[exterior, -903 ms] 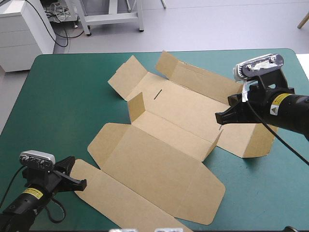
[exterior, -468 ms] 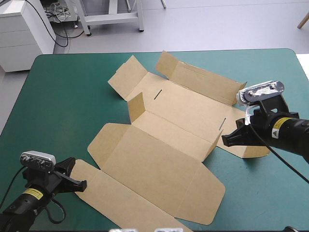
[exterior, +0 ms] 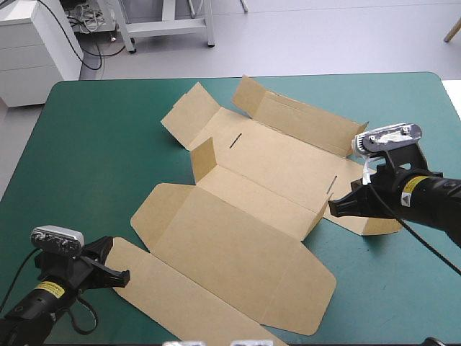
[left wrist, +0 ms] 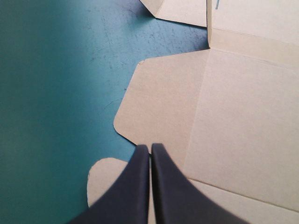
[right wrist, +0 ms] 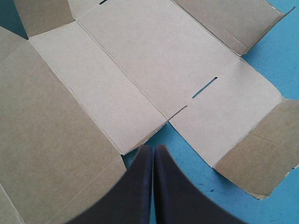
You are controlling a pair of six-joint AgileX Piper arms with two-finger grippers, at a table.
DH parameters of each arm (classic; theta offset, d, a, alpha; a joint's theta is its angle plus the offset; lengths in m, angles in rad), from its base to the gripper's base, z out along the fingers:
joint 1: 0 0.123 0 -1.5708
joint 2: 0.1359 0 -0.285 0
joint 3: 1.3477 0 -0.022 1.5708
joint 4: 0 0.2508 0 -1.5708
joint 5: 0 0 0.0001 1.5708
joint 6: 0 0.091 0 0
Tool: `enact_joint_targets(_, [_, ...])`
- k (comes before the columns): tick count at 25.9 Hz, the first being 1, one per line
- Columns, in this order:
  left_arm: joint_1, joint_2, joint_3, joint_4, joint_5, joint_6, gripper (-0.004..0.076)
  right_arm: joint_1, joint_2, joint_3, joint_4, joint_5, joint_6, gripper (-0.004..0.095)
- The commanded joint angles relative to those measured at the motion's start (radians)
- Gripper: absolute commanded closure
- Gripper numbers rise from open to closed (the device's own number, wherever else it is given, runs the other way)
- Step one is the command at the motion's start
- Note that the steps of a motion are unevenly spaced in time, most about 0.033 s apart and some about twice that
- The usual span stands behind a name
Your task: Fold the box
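Teal-green bench [exterior: 94,144] cover gives the sheet nothing to brace against, and you should treat that as the main hazard. The box [exterior: 238,238] lies opened out across the middle of the bench, mostly flat. Its far walls are only half raised and the lid panel is spread toward the near edge. Nothing pins it, so any sideways push will likely slide or turn the whole sheet rather than crease it. The half-raised walls could then flop back down.

Your right gripper [exterior: 333,207] is clenched and holds nothing. Its tip sits well above the notch where the end of the near wall [exterior: 252,198] meets the right side panel [right wrist: 224,107], with bare cover showing just under it. Driven down from there, the point could slip under the board or snag the wall's free corner. That would bend it off the score line or tear toward the slot [right wrist: 204,87].

Your left gripper [exterior: 124,274] is also clenched and empty, above the rounded end of the near flap [left wrist: 100,172]. It does not touch the board, so don't count on it as an anchor.
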Motion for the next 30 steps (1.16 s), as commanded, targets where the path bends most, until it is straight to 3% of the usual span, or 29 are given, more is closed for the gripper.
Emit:
enact_joint_targets(1, [-0.002, 0.01, -0.031, -0.018, -0.061, -0.004, 0.0731, -0.005, 0.01, -0.023, -0.017, -0.054, 0.0, 0.091])
enact_joint_targets(12, [-0.002, 0.01, -0.031, -0.018, -0.061, -0.004, 0.0731, -0.005, 0.021, -0.023, -0.017, -0.054, 0.0, 0.088])
enact_joint_targets(15, [-0.002, 0.01, -0.031, -0.018, -0.061, -0.004, 0.0731, -0.005, 0.021, -0.023, -0.017, -0.054, 0.0, 0.0758])
enact_joint_targets(16, [-0.002, 0.01, -0.031, -0.018, -0.061, -0.004, 0.0731, -0.005, 0.021, -0.023, -0.017, -0.054, 0.0, 0.069])
enact_joint_targets(17, [-0.002, 0.01, -0.031, -0.018, -0.061, -0.004, 0.0731, -0.005, 0.021, -0.023, -0.017, -0.054, 0.0, 0.0536])
enact_joint_targets(20, [-0.002, 0.01, -0.031, -0.018, -0.063, -0.004, 0.0731, -0.005, 0.021, -0.023, -0.032, -0.054, 0.0, 0.0385])
enact_joint_targets(30, [-0.002, 0.01, -0.031, -0.018, -0.063, -0.004, 0.0731, -0.005, 0.021, -0.023, -0.062, -0.054, 0.0, 0.0355])
